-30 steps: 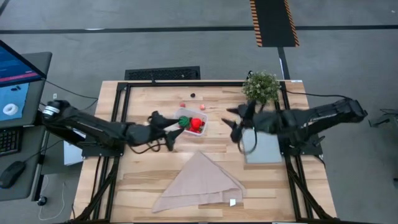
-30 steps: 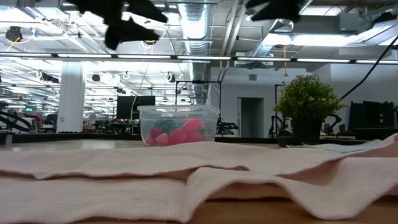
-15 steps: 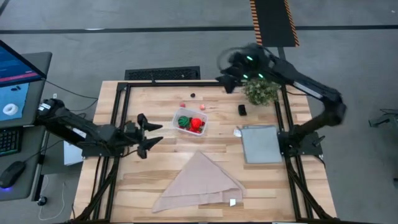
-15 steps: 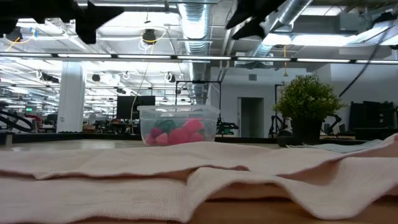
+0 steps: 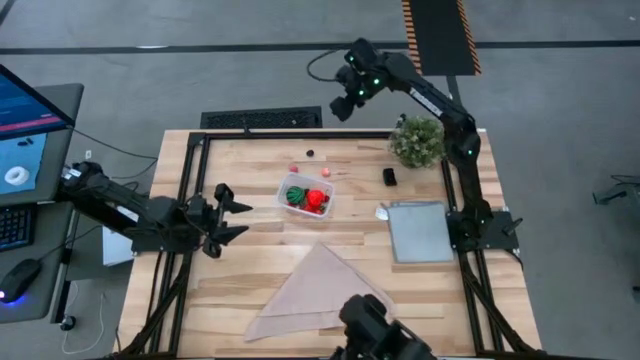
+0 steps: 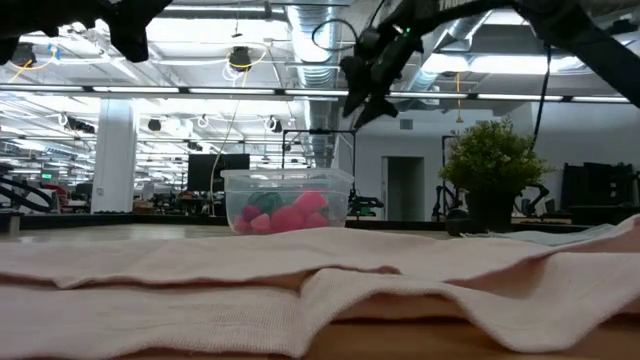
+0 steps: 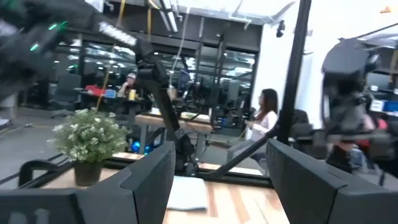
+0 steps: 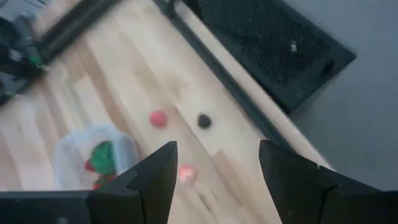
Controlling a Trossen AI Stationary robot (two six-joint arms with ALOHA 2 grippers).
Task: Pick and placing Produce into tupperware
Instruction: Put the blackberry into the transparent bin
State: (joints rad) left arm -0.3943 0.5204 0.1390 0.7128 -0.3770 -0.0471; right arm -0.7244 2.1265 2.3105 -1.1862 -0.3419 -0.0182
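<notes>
My right gripper (image 5: pixel 343 103) is raised high beyond the table's far edge, its fingers (image 8: pixel 155 180) spread apart with nothing between them. Through its wrist camera I look down on three loose pieces on the wood: a small red berry (image 8: pixel 158 118), a dark berry (image 8: pixel 203 120) just beside it, and a pink bit (image 8: pixel 185 172) nearer the tub. All three lie below the gripper and inward toward the table's middle, so I judge the next reach is down and in, with the dark and pink pieces nearest this arm. In the high view they show as a red dot (image 5: pixel 293 167), a dark dot (image 5: pixel 310 154) and a pink one (image 5: pixel 325 171).

Past them sits the tupperware (image 5: pixel 305 197), already holding a green striped ball (image 5: pixel 296 194) and a red pepper-like piece (image 5: pixel 316 198).

My left gripper (image 5: pixel 222 218) hovers at the table's left side, fingers apart and empty, well apart from the tub and farther from the berries than the right one.
</notes>
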